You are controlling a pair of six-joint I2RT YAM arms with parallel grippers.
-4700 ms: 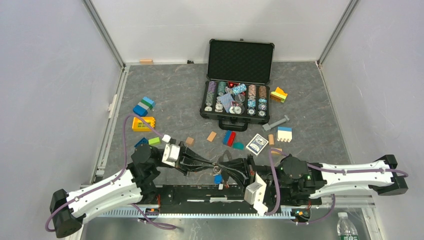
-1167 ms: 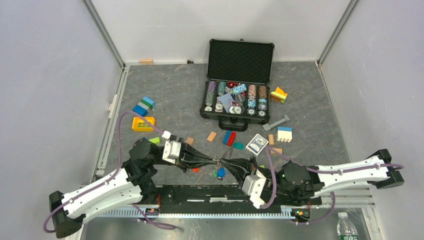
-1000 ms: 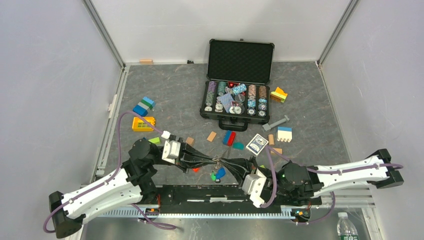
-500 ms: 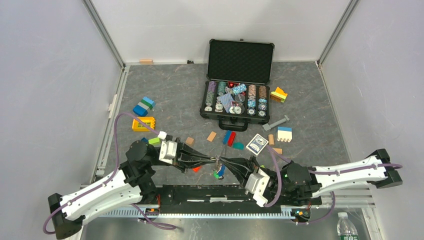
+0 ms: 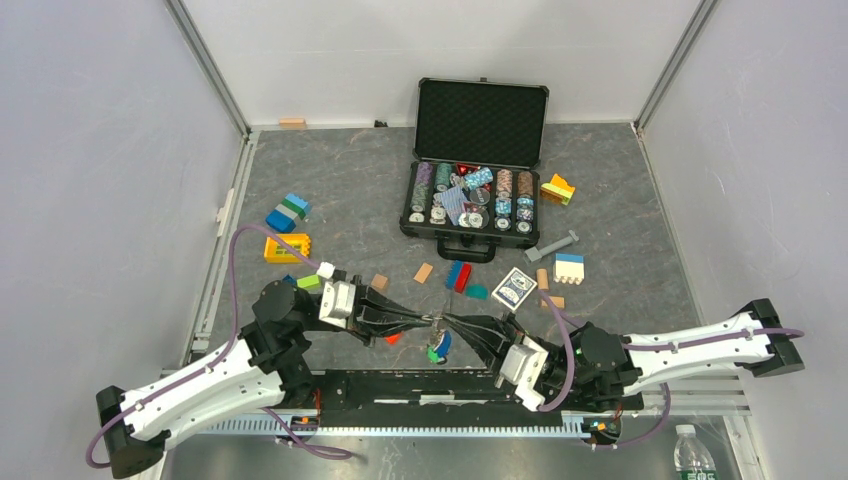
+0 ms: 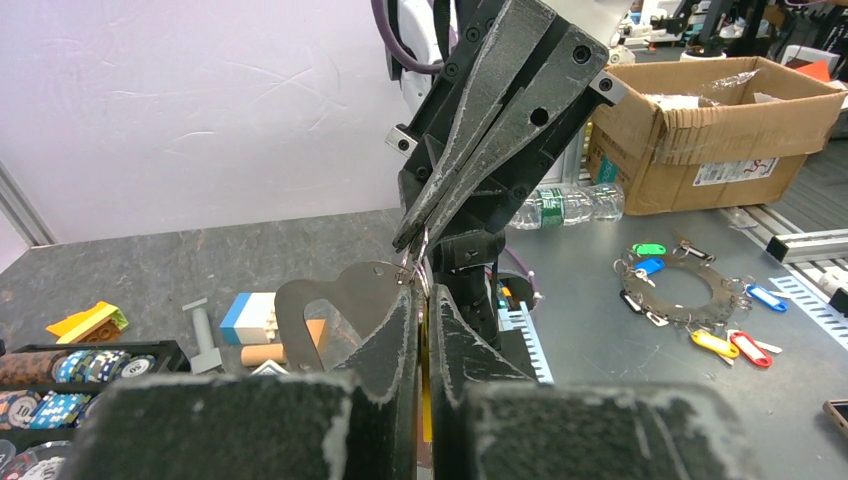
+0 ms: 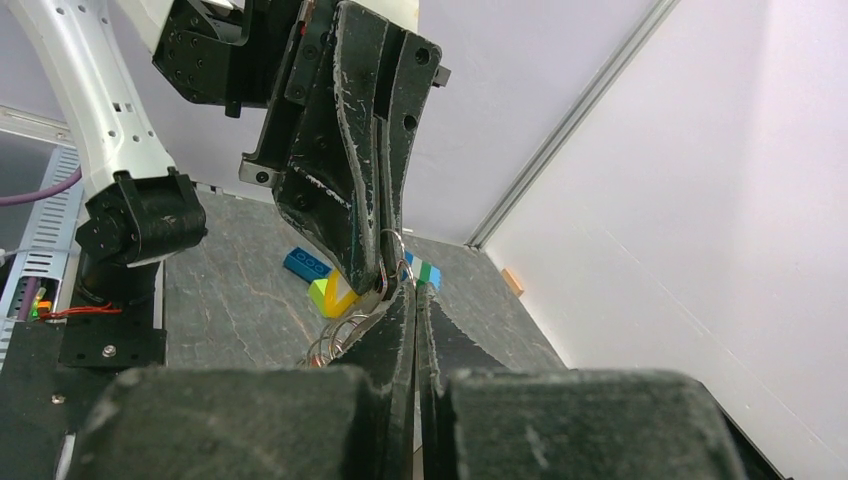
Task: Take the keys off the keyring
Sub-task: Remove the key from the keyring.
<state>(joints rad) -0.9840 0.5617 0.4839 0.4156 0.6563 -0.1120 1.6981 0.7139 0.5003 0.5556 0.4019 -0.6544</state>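
Note:
My left gripper and right gripper meet tip to tip high above the mat, near the front rail. The thin keyring sits at the joined tips, with the right gripper shut on it. Blue and green keys hang below, and a red one lies under the left fingers. In the left wrist view the left gripper is shut, a yellow key showing between its fingers. A flat grey metal tag hangs beside them. More small rings dangle under the tips.
An open poker chip case stands at the back centre. Toy blocks lie at the left, with a yellow block and red and blue blocks nearer. A card deck lies right of centre.
The right wrist has shifted right and turned, and the left wrist has barely moved. The joined tips and hanging keys stay in place. Both grippers remain shut.

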